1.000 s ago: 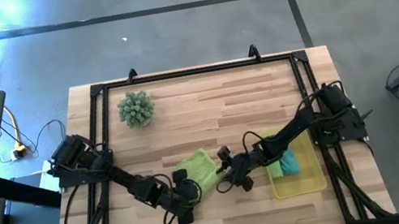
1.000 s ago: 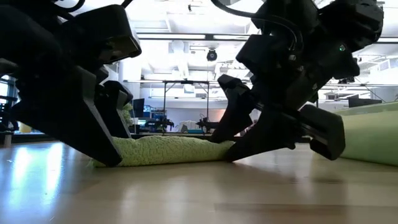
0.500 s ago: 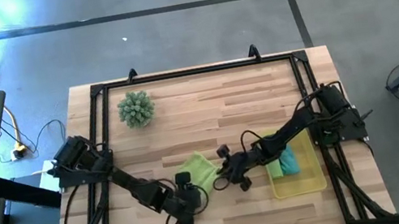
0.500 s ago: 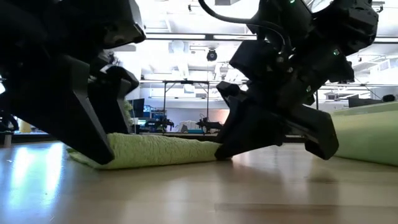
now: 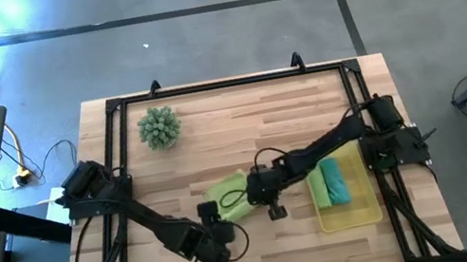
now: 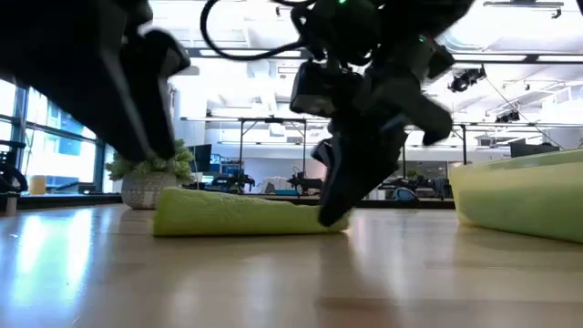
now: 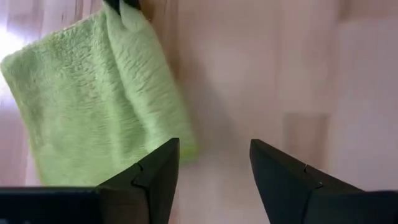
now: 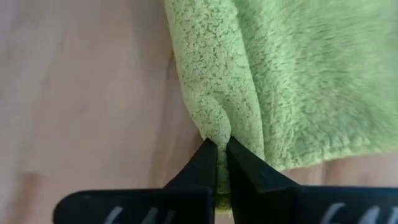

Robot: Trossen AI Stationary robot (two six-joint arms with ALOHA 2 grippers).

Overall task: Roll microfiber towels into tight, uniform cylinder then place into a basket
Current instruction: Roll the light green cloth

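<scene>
Right wrist view showed your right tool [image 8: 222, 163] pinching only the lime towel's [image 8: 292, 81] folded edge, likely to slip, while your left tool [image 7: 214, 168] gaped empty.

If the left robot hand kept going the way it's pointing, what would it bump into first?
Probably the lime green towel, just ahead of the open left end effector and slightly off to one side; otherwise only bare table.

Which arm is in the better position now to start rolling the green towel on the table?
Right. The right gripper is already shut on the edge of the lime green towel. The left gripper is open and holds nothing, hovering over the wood beside the towel's near end.
</scene>
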